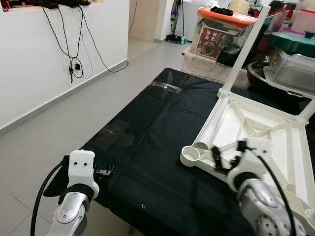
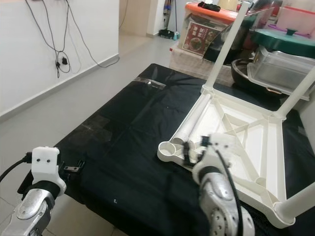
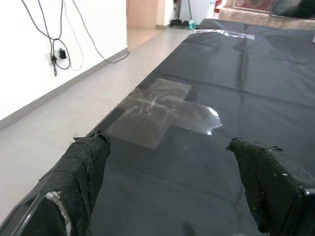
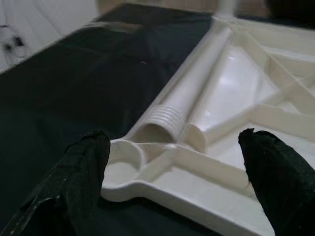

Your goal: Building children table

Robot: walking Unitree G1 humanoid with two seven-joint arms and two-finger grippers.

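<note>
Behind the black sheet (image 1: 162,147) stand boxes (image 1: 221,29) and pots (image 2: 280,37). One white table (image 2: 246,132) lies upside down on the sheet, three legs screwed in and one leg (image 4: 192,88) lying loose inside. Both grippers are spread wide and hold nothing: the right gripper (image 4: 172,162) just before the empty corner socket (image 4: 120,164), the left gripper (image 3: 167,182) over the sheet's edge.

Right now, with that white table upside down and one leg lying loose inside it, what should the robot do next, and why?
Probably ease the right gripper forward and close on the loose leg. Its jaws are open, aimed at the leg's threaded end, which lies beside the empty corner socket of the upturned table. The left gripper hovers open over the black sheet.
</note>
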